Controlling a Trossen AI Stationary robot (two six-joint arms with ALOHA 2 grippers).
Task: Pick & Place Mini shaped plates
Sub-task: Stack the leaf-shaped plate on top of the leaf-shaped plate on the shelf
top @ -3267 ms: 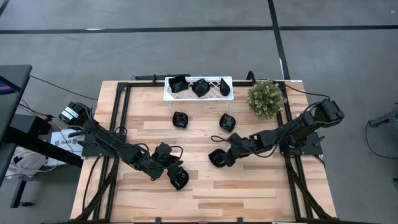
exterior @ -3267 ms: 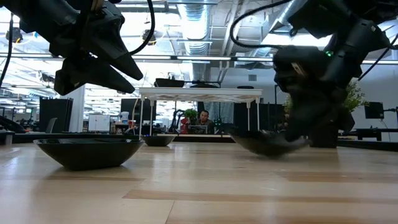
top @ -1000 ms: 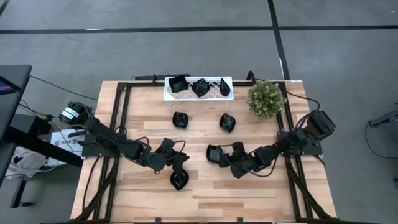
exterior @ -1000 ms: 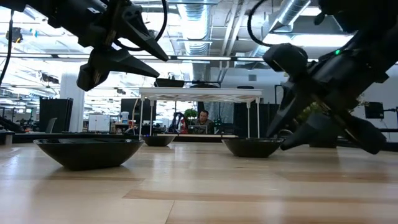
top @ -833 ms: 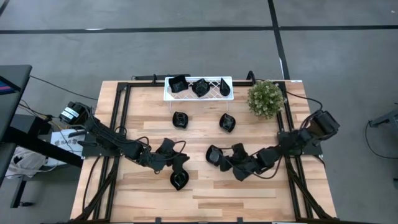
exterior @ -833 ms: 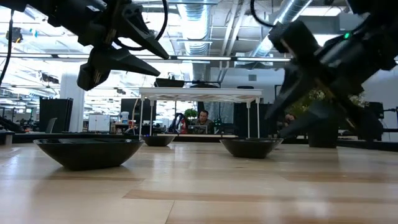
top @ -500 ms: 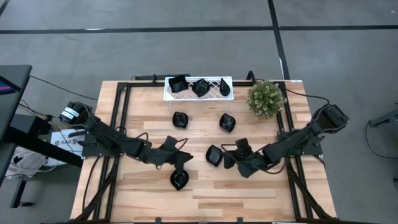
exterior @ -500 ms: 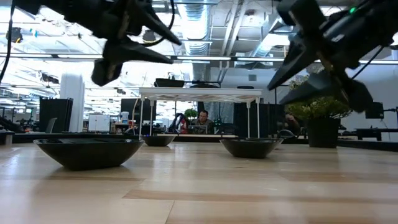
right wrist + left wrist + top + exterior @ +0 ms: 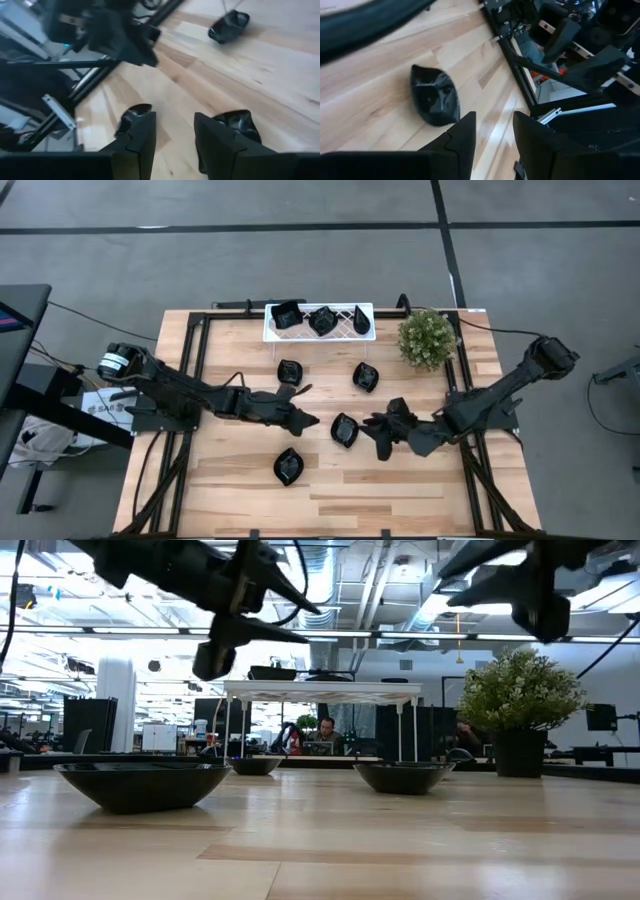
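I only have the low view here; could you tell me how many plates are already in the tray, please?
Observer: Three plates sit in the tray, at the table's far edge.
Operator: Thank you. How many lie loose on the table?
Observer: Four. One plate lies between the left gripper and the right gripper.
Operator: Is either gripper holding anything?
Observer: No. The wrist views show both pairs of fingers open, with nothing between them.

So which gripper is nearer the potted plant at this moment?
The right gripper. It hovers open over mid-table, in front of the potted plant and toward the table's centre. The left gripper, also open, sits farther off toward the left side.
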